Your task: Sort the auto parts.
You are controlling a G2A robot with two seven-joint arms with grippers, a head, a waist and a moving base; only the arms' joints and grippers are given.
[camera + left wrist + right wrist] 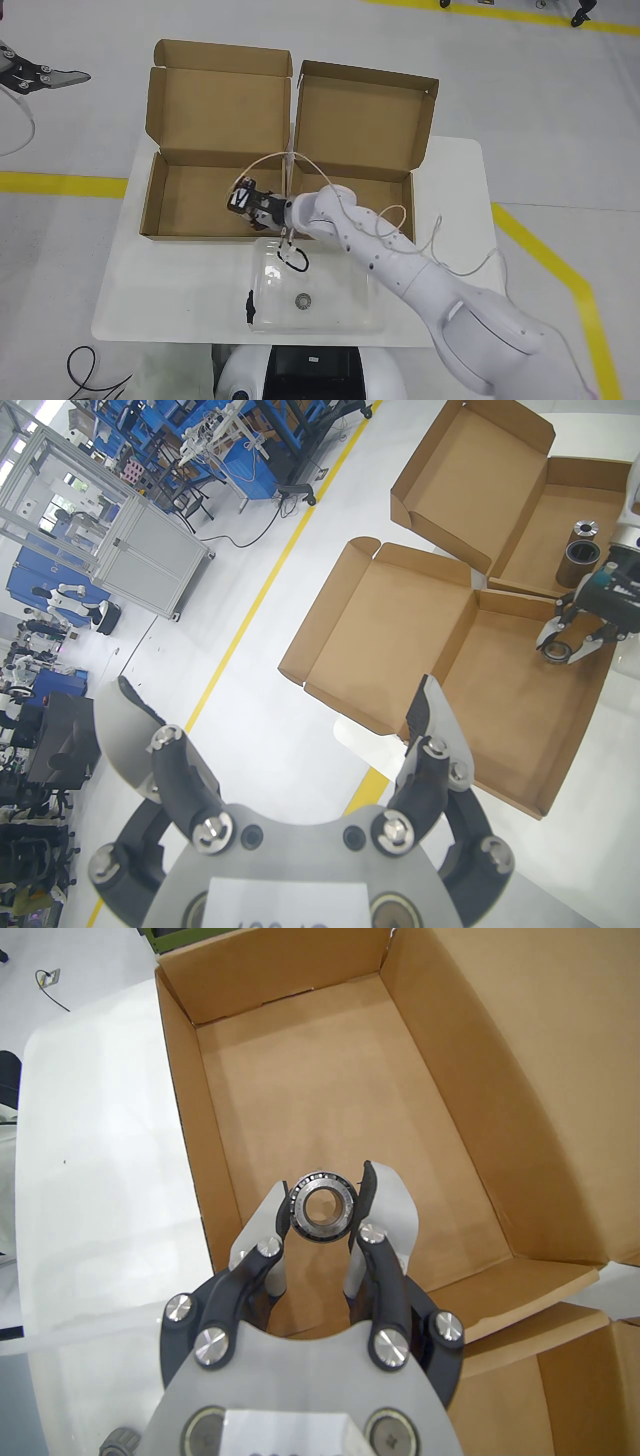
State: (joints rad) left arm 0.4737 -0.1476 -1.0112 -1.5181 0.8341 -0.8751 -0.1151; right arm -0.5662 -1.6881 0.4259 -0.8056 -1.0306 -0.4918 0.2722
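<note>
nearest the body, on the counter (455,200), a clear tray (350,285) with one small metal ring (303,299) lying in it: probably another part to sort. beyond the tray, has the right arm (400,265) laid out diagonally across to the cardboard box (310,1078) on the robot's left, wrist bent to look into it at a slant. grips a bearing (324,1212) in the right end effector (325,1185), closed partway and pinching the outer rim, bore facing the camera, seemingly just above the box floor; looks poised there for a release into this box. next door, in the other box (565,500), two upright cylinders (580,562), so apparently one kind per box. farthest out, has the left end effector (277,692) wide open and empty, raised beyond the counter's edge, likely to leave the boxes free.
</note>
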